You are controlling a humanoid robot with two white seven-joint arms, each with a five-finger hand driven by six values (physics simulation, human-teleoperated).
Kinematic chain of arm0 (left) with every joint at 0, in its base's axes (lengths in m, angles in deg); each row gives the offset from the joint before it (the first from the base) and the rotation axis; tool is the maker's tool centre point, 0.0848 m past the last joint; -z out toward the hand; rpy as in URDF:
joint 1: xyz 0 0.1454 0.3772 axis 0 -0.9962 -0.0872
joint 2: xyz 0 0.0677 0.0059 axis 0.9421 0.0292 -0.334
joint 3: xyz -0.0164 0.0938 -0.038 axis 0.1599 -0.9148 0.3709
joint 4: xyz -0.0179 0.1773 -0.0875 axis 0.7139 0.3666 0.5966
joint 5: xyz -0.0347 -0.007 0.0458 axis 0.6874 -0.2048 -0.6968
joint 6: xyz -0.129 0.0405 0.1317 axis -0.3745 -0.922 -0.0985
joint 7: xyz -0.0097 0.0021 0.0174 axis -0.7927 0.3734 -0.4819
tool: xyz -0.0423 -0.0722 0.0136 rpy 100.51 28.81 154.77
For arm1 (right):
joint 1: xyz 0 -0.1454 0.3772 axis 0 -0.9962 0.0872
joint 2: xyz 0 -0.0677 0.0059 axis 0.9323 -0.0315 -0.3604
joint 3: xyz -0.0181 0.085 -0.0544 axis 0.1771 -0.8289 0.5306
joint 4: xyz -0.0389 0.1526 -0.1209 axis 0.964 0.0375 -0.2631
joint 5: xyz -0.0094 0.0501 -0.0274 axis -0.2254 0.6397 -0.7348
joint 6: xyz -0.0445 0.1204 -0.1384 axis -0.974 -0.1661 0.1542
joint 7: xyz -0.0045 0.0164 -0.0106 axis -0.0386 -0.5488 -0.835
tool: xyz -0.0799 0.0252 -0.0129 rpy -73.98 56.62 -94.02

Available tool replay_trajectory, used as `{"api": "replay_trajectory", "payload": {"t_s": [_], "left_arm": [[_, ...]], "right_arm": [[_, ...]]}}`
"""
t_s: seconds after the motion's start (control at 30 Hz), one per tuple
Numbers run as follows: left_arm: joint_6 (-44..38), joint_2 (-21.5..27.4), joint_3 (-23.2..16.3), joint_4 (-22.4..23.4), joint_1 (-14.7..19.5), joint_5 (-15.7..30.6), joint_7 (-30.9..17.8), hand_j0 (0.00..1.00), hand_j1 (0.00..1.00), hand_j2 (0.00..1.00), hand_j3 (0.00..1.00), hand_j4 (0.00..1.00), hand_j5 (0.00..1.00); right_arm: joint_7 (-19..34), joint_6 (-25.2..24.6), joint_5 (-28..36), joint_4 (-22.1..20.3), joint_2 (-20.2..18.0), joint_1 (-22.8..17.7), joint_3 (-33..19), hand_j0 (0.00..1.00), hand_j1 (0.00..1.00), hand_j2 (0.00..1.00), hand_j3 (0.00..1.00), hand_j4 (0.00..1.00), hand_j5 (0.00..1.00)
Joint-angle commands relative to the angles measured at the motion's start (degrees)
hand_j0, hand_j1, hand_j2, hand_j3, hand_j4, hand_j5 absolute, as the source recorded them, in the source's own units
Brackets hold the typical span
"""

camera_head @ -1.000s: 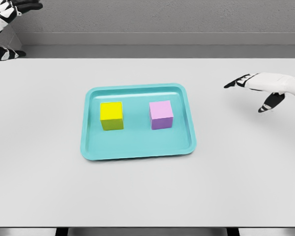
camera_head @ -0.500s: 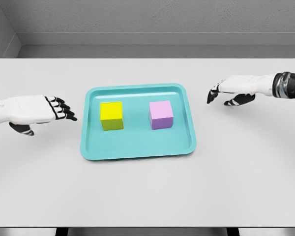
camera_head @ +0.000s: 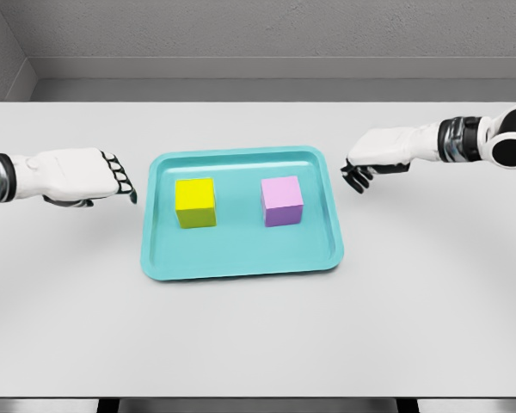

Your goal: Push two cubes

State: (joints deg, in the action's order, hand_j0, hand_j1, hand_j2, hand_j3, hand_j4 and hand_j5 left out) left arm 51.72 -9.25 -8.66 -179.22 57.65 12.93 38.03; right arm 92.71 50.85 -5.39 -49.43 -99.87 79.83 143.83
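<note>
Two cubes, yellow [camera_head: 195,202] and purple [camera_head: 282,200], one tray [camera_head: 241,258]; left hand [camera_head: 99,176] and right hand [camera_head: 365,165] loosely curled, empty.

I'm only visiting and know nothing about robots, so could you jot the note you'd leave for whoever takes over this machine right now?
Left hand: empty, fingers curled downward, just outside the tray's left edge.
Right hand: empty, fingers curled downward, just outside the tray's right edge.
Yellow cube sits left in the tray, pink cube right, apart from each other.
Done: both hands at the tray.
Left: neither cube touched; both pushes remain.
</note>
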Motion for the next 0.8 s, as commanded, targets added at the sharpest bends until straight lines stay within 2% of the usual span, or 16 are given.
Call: {"api": "replay_trajectory", "payload": {"t_s": [0.0, 0.2, 0.3, 0.37, 0.53, 0.77], "left_arm": [[-0.12, -2.88, -0.01, 0.92, 0.00, -0.93, 0.01, 0.63, 0.63, 0.63, 0.63, 0.63, 0.63], [-0.12, -5.52, -0.36, 4.70, 0.09, -0.14, 0.01, 0.64, 0.64, 0.64, 0.64, 0.64, 0.64], [-0.12, -5.52, -0.36, 7.95, 0.44, 4.52, 0.01, 0.64, 0.64, 0.64, 0.64, 0.64, 0.64], [-0.12, -5.52, -0.36, 10.15, 0.44, 4.69, 0.01, 0.64, 0.64, 0.64, 0.64, 0.64, 0.64], [-0.12, -9.29, -0.45, 12.26, 1.05, 3.55, 0.01, 0.65, 0.65, 0.65, 0.65, 0.65, 0.65], [-0.12, -9.91, -0.45, 12.43, 1.58, 3.73, 0.01, 0.65, 0.65, 0.65, 0.65, 0.65, 0.65]], "right_arm": [[-0.01, -0.12, 0.14, -0.42, 0.67, 0.09, 2.37, 0.15, 0.15, 0.15, 0.15, 0.15, 0.15], [-0.01, -0.12, 0.05, -0.42, 1.73, 1.06, 4.13, 0.15, 0.15, 0.15, 0.15, 0.15, 0.15], [-0.01, -0.12, 0.05, -0.51, 2.78, 1.93, 5.19, 0.15, 0.15, 0.15, 0.15, 0.15, 0.15], [-0.01, -0.12, 0.05, -0.51, 3.05, 2.20, 5.36, 0.15, 0.15, 0.15, 0.15, 0.15, 0.15], [-0.01, -0.12, -0.04, -0.07, 4.19, 2.73, 6.60, 0.15, 0.15, 0.15, 0.15, 0.15, 0.15], [-0.01, -0.12, -0.30, 1.16, 5.51, 3.08, 8.27, 0.15, 0.15, 0.15, 0.15, 0.15, 0.15]]}}
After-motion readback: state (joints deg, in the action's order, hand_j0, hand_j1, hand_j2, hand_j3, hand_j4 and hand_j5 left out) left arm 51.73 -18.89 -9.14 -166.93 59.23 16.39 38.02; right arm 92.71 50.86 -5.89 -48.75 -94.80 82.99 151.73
